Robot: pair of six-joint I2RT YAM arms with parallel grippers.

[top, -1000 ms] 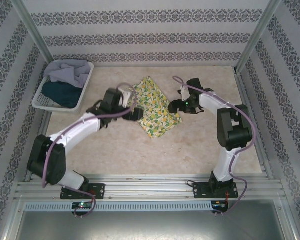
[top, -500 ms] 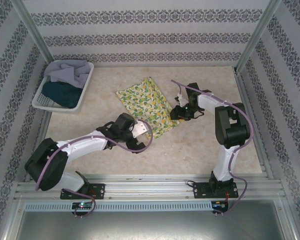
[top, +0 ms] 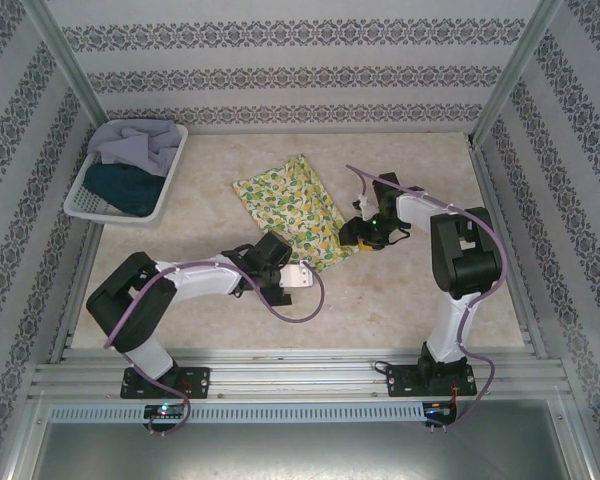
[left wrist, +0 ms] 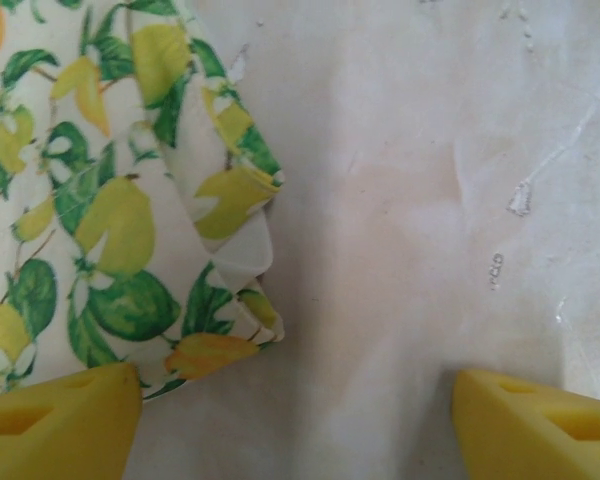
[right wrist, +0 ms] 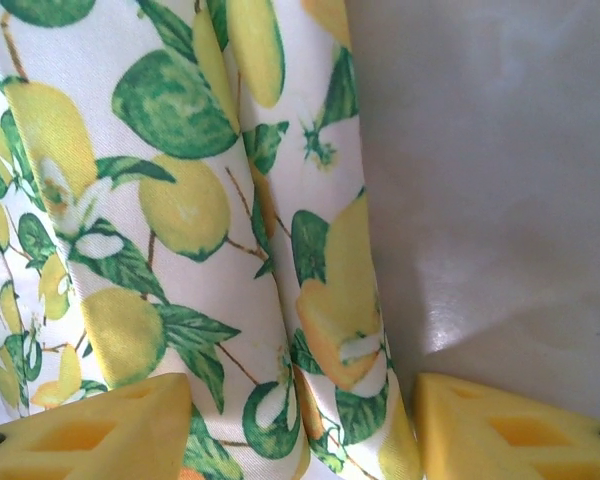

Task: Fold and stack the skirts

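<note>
Centre frame: lemon-print skirt (top: 290, 205) folded flat | left gripper (left wrist: 295, 410) by its lower corner: wide open, empty | right gripper (right wrist: 300, 420) at right edge: parted astride fold, unclamped

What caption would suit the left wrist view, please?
Open left gripper above a folded corner of the yellow skirt on the table.

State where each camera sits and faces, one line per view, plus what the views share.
Top external: above and behind the bases, looking down over the table; both arms whole, yellow skirt mid-table, basket far left.
Left wrist: on the left arm, facing down at the skirt's corner and bare table; left jaws apart, bottom corners.
Right wrist: on the right arm, facing down at the skirt's folded edge between the right jaws.
Shared: all three show the yellow skirt.
</note>
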